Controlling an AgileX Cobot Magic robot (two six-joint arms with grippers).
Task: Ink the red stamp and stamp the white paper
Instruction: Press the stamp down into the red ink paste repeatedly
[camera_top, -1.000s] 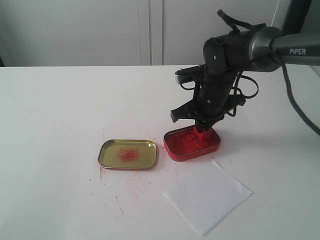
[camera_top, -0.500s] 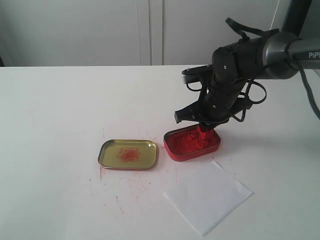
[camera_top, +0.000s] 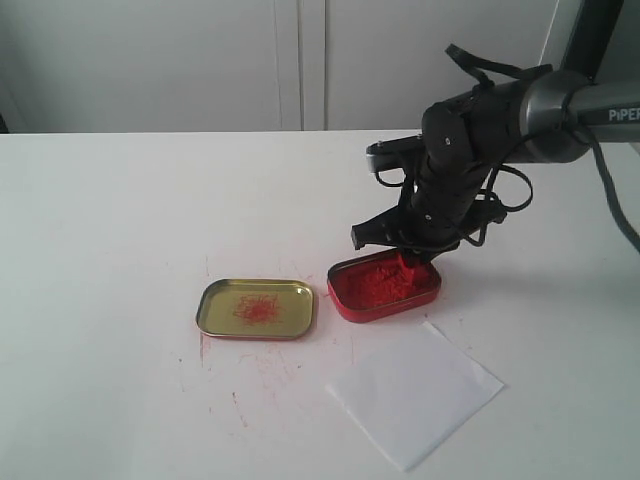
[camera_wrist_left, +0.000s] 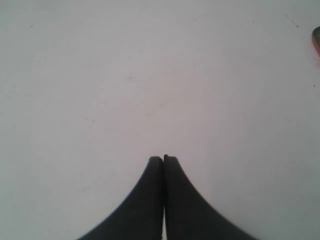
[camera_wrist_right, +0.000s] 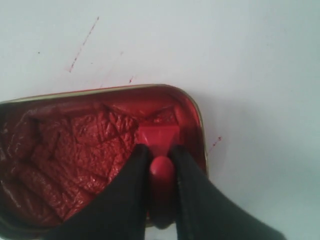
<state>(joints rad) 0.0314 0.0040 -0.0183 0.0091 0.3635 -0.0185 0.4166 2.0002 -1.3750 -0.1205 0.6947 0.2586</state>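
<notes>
My right gripper (camera_wrist_right: 161, 150) is shut on the round knob of the red stamp (camera_wrist_right: 160, 137), whose square block sits down in one end of the red ink tin (camera_wrist_right: 65, 150). In the exterior view the same gripper (camera_top: 408, 260) hangs over the right end of the ink tin (camera_top: 383, 285), with the red stamp (camera_top: 406, 266) just showing below the fingers. The white paper (camera_top: 414, 393) lies flat in front of the tin, to its right, apart from it. My left gripper (camera_wrist_left: 163, 159) is shut over bare tabletop with nothing in it; it does not show in the exterior view.
A gold tin lid (camera_top: 256, 307) with a red smear inside lies left of the ink tin. Red ink specks mark the white table (camera_top: 120, 230) around and in front of both tins. The right arm (camera_top: 480, 120) reaches in from the upper right.
The right arm has shifted a little to the right, while the stamp stays down in the right end of the ink tin.
</notes>
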